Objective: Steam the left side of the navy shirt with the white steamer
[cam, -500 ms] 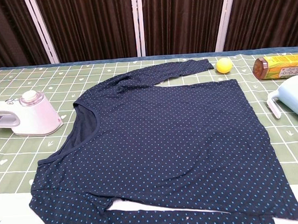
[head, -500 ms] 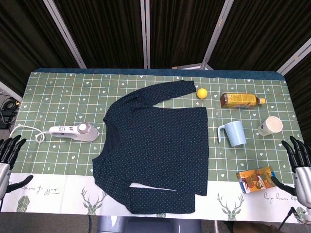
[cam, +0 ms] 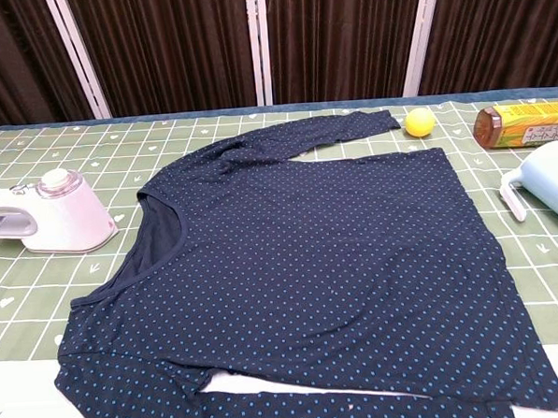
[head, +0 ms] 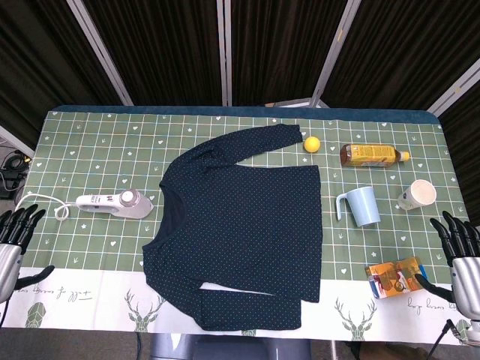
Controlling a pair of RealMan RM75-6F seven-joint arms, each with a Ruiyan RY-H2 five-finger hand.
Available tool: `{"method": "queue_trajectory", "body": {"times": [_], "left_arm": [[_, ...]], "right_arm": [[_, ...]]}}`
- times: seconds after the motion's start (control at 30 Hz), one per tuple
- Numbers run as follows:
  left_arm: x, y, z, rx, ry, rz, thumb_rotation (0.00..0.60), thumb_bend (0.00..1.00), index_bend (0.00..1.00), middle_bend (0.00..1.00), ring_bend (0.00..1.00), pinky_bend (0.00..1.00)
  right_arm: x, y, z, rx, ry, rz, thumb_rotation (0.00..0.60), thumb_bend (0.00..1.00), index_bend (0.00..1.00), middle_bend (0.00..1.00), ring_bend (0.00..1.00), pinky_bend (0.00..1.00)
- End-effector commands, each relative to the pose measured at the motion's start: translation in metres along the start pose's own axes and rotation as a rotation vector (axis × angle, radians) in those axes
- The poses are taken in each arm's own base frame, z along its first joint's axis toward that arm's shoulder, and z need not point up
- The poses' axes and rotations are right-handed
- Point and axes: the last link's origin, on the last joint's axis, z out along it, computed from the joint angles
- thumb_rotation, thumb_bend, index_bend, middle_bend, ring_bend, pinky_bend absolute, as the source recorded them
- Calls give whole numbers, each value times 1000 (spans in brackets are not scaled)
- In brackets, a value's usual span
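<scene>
A navy dotted shirt [head: 240,229] [cam: 310,264] lies flat in the middle of the table, neckline toward the left. To its left the white steamer [head: 114,203] [cam: 46,219] lies on its side, its cord trailing off leftward. My left hand [head: 15,240] hovers at the table's left front edge, fingers spread and empty, well short of the steamer. My right hand [head: 459,251] hangs at the right front edge, also spread and holding nothing. Neither hand shows in the chest view.
A yellow ball [head: 311,144], an amber bottle [head: 371,155], a light blue pitcher [head: 358,206], a white cup [head: 418,194] and an orange snack packet [head: 392,277] sit to the shirt's right. Dark curtains stand behind the table.
Both hands have shifted slightly upward and inward along the table's front edge. The shirt and steamer have not moved.
</scene>
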Motion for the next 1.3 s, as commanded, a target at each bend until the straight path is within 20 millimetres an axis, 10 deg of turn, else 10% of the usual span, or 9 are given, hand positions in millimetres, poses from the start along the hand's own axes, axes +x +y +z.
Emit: {"method": "queue_trajectory", "body": {"times": [0.03,0.13,0.37,1.3], "left_arm": [[-15,-9,40,-1,-38,-17,600,0,0,0,0,0],[-29,-14,71,-10,-70,-11,600,26,0,0,0,0],[-58,-13,120,-38,-123,-22,600,426,0,0,0,0],[-120,2,192,-13,-245,5,600,431,3,0,46,73]], "right_arm": [[-1,-1,0,1,-3,-2,600,0,0,0,0,0],[-2,-1,1,-2,-11,-6,600,0,0,0,0,0],[-7,1,5,-18,-30,-19,600,0,0,0,0,0],[-17,11,17,-75,-70,-30,600,0,0,0,0,0]]}}
